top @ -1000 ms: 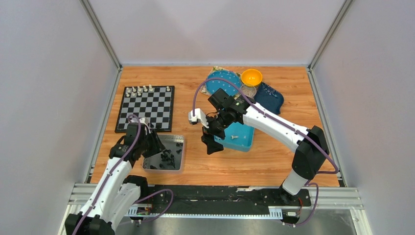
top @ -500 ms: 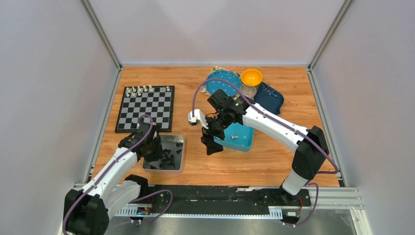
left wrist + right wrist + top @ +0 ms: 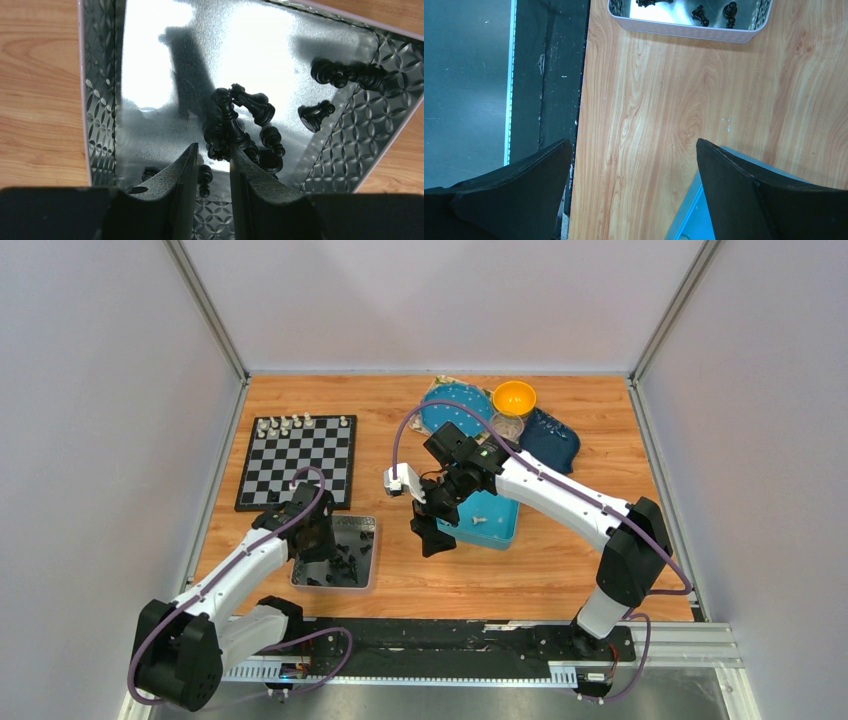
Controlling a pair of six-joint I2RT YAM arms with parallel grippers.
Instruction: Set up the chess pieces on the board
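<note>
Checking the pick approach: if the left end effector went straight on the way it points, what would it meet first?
Most likely the clump of black chess pieces lying in the silver metal tray, directly ahead of the left end effector. Depth is unclear; the tray floor could come first.

From above, the left gripper covers the metal tray on its nine o'clock side, and the cream pieces at twelve o'clock on the board are too small to tell by kind. In the left wrist view the fingers hide some black pieces; the right wrist view cuts the metal tray off at twelve o'clock.
</note>
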